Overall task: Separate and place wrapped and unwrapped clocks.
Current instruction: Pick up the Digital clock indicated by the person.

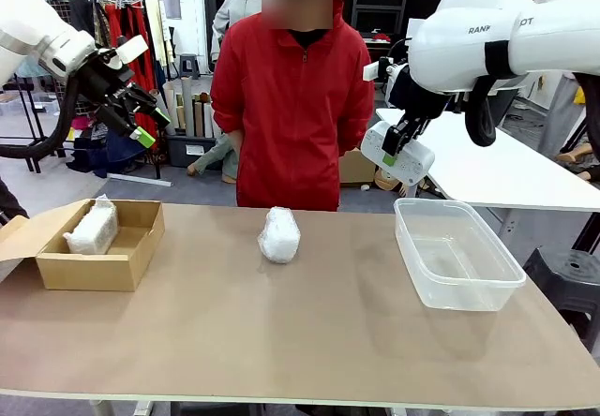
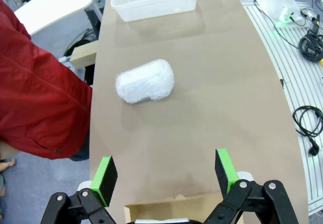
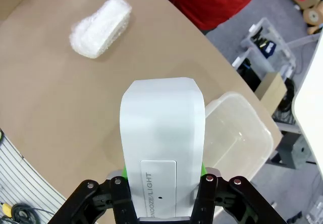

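Brown cardboard box (image 1: 131, 252) at the frame's left edge, boxed wrapped clock (image 1: 92, 229) inside; loose wrapped clock (image 1: 279, 235) mid-table, bare surface all round; clear tub (image 1: 473, 289) at right. Upper left, raised left gripper (image 1: 150, 126).

Left wrist view: green pads (image 2: 107, 176) spread wide above open table, loose wrapped clock above centre.

Right wrist view: right gripper (image 3: 162, 178) pinching bare clock (image 3: 162, 128); tub rim lower right.

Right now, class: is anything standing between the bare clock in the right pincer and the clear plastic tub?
Nothing visible does. The right pincer is shut on the bare clock, in the air near the clear tub, which looks empty. The nearest wrapped clock lies apart, in the middle of the table.
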Available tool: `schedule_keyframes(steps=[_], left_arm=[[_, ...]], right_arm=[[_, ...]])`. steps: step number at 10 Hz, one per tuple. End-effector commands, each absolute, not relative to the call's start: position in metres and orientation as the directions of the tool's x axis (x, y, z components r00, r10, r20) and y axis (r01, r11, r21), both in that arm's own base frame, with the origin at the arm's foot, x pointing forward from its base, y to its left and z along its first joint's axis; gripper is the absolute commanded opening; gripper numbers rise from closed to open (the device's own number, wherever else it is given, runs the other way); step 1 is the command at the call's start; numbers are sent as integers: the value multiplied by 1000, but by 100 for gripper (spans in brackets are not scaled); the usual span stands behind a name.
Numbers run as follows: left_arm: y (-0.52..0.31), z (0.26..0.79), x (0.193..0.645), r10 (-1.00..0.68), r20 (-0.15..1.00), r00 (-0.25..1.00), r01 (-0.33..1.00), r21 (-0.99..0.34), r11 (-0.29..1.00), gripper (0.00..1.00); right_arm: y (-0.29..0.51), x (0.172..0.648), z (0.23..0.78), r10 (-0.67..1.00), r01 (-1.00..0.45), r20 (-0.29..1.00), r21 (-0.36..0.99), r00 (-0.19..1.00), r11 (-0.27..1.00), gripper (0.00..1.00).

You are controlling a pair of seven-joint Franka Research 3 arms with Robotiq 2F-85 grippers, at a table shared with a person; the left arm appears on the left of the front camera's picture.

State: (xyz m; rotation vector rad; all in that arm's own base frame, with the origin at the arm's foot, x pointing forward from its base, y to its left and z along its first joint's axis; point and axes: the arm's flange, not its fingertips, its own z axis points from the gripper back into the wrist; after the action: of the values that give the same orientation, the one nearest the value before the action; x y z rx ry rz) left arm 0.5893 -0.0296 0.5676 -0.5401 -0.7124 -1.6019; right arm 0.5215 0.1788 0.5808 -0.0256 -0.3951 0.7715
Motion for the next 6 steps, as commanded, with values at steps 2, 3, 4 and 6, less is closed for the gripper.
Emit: schedule_keyframes(steps=[2, 3, 4, 6], left_arm=[[-29, 569, 588, -698, 699, -153, 987, 145, -71, 100], [-29, 569, 588, -698, 699, -153, 987, 145, -71, 100], [-29, 569, 588, -698, 699, -153, 987, 145, -71, 100], [-29, 569, 588, -698, 699, -153, 987, 145, -71, 100]], right_arm=[[176, 552, 576, 489, -498, 389, -87, 780, 863, 0], [168, 570, 570, 375, -387, 384, -49, 844, 921, 0], [154, 587, 563, 306, -309, 380, -55, 873, 949, 0], [119, 614, 537, 220, -220, 366, -44, 904, 975, 0]])
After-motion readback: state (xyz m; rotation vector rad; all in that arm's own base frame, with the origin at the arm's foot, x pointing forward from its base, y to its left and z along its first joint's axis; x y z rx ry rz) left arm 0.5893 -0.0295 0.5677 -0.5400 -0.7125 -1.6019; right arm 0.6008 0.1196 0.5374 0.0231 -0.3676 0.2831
